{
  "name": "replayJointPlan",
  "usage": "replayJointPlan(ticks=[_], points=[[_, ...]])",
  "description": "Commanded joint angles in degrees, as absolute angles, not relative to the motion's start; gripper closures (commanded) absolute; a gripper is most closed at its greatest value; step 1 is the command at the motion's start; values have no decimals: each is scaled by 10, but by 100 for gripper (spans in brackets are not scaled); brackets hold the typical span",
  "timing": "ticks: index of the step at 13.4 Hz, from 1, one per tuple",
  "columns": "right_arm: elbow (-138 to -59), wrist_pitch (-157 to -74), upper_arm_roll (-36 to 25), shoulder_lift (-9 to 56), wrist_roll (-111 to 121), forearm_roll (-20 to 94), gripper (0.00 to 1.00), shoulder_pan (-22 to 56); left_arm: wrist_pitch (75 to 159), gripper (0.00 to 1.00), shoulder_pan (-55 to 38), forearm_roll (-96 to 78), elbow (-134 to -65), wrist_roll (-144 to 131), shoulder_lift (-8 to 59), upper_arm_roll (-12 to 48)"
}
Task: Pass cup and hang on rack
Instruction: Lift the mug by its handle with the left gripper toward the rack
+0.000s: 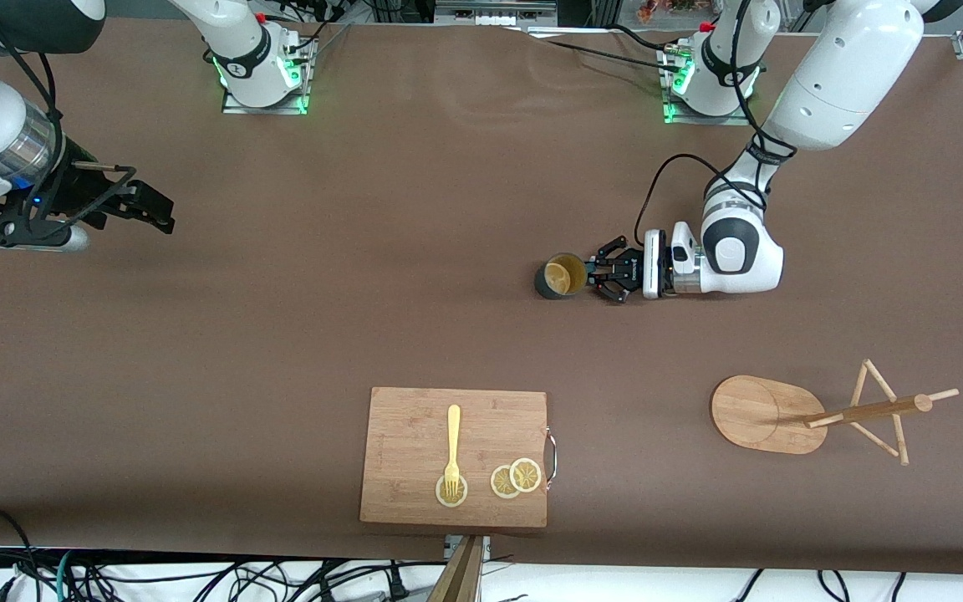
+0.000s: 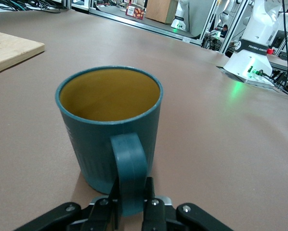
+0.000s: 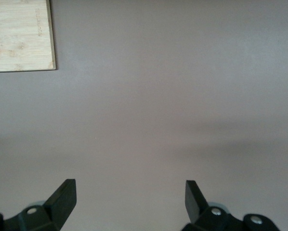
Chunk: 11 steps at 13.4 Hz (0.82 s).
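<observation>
The dark teal cup (image 1: 559,277) with a mustard-yellow inside stands upright on the brown table, near the middle toward the left arm's end. My left gripper (image 1: 595,276) lies low at the table, shut on the cup's loop handle. In the left wrist view the handle (image 2: 129,166) sits between the fingers of the left gripper (image 2: 132,184), and the cup (image 2: 108,127) rests on the table. The wooden rack (image 1: 768,414) with its pole and pegs (image 1: 870,410) is nearer the front camera, at the left arm's end. My right gripper (image 1: 147,207) waits open and empty over the right arm's end; its wrist view (image 3: 129,187) shows bare table.
A bamboo cutting board (image 1: 455,456) lies near the front edge with a yellow fork (image 1: 453,447) and lemon slices (image 1: 517,478) on it. The board's corner shows in the left wrist view (image 2: 9,48) and in the right wrist view (image 3: 21,36).
</observation>
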<state>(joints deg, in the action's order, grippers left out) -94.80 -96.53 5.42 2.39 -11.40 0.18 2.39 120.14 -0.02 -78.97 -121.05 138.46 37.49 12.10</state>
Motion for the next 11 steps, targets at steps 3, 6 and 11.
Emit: replayJointPlan(ticks=[3, 6, 11], points=[[-948, -968, 58, 18, -119, -5, 0, 22, 1123, 100, 20, -808, -1192, 1319, 381, 122], [-950, -966, 56, 18, -116, -2, 0, 21, 1079, 100, 37, -808, -1192, 1259, 379, 122], [-949, -969, 56, 18, -115, -1, 0, 21, 955, 100, 116, -739, -1187, 1181, 359, 117]])
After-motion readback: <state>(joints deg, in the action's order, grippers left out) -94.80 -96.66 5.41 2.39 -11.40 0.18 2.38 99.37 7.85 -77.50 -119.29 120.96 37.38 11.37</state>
